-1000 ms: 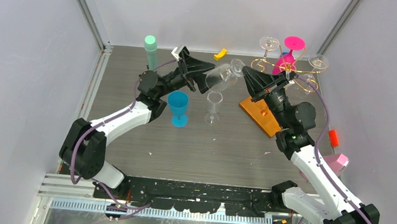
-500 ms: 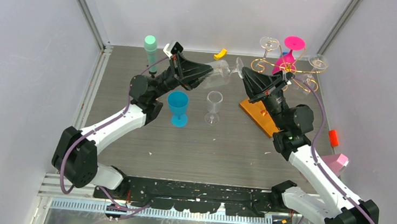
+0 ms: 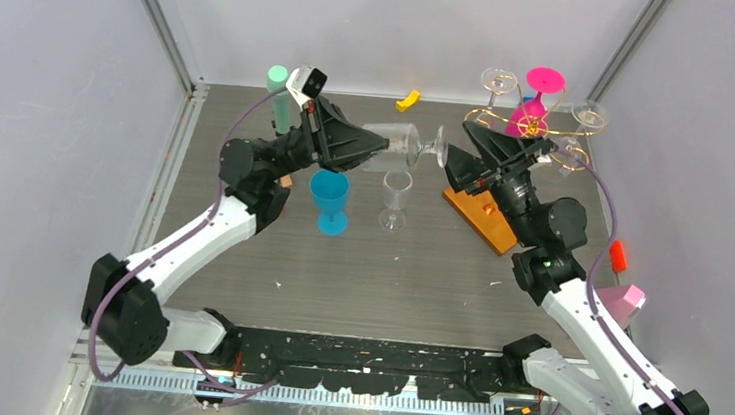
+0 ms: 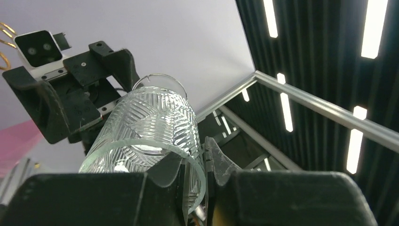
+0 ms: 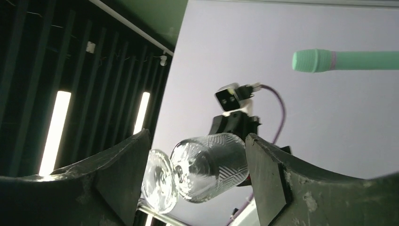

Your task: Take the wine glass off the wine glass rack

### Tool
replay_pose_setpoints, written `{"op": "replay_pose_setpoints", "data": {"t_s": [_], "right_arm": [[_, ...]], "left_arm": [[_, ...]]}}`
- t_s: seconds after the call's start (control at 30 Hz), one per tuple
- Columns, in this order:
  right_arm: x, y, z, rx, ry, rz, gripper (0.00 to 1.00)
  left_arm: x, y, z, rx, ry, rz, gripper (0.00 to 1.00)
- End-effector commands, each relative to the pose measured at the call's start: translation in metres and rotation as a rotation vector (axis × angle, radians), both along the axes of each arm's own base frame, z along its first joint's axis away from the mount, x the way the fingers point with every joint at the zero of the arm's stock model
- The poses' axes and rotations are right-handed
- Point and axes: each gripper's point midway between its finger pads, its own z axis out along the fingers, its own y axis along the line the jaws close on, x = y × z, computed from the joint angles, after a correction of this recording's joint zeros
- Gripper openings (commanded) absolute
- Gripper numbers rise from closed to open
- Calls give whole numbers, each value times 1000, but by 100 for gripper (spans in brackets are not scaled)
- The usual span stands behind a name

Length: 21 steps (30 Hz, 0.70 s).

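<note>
1. The left gripper (image 3: 377,146) is clamping the rim of the wine glass (image 3: 399,145). The left wrist view shows one finger (image 4: 164,181) inside the bowl and the other outside it.
2. The wine glass (image 4: 150,125) is lying sideways in the air, off the rack (image 3: 473,212) and just left of its wire top. Its foot is pointing toward the rack.
3. The right gripper (image 3: 451,161) is standing with its jaws wide apart on either side of the foot. In the right wrist view the wine glass (image 5: 211,165) is sitting between the fingers (image 5: 268,183) ungripped. Whether the foot is brushing one finger I cannot tell.
4. The rack is carrying a pink glass (image 3: 540,90) and two clear glasses (image 3: 498,81) on its curled arms.
5. A blue goblet (image 3: 329,199) and a small glass (image 3: 396,198) are standing upright left of the rack's wooden base.
6. A mint cylinder (image 3: 278,87) is standing well left of the rack.
</note>
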Motion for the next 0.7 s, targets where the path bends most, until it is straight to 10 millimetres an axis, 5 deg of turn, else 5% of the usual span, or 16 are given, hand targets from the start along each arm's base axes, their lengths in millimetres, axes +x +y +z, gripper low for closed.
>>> {"op": "replay_pose_setpoints", "data": {"t_s": [0.0, 0.13, 0.23, 0.5, 0.57, 0.67], "right_arm": [[-7, -10, 9, -130, -57, -118, 79], [-1, -17, -20, -305, 43, -205, 79], [0, -24, -33, -407, 72, -259, 79], [8, -24, -65, -574, 119, -276, 80], [9, -24, -71, -602, 131, -277, 81], [9, -30, -72, -632, 146, -303, 81]], "left_arm": [[-41, 9, 7, 139, -266, 57, 0], [-36, 4, -56, 456, -286, 113, 0], [-34, 17, -96, 700, -319, 189, 0], [-21, 62, -166, 1127, -323, 310, 0], [-12, 79, -186, 1260, -295, 367, 0], [9, 132, -208, 1545, -251, 551, 0]]}}
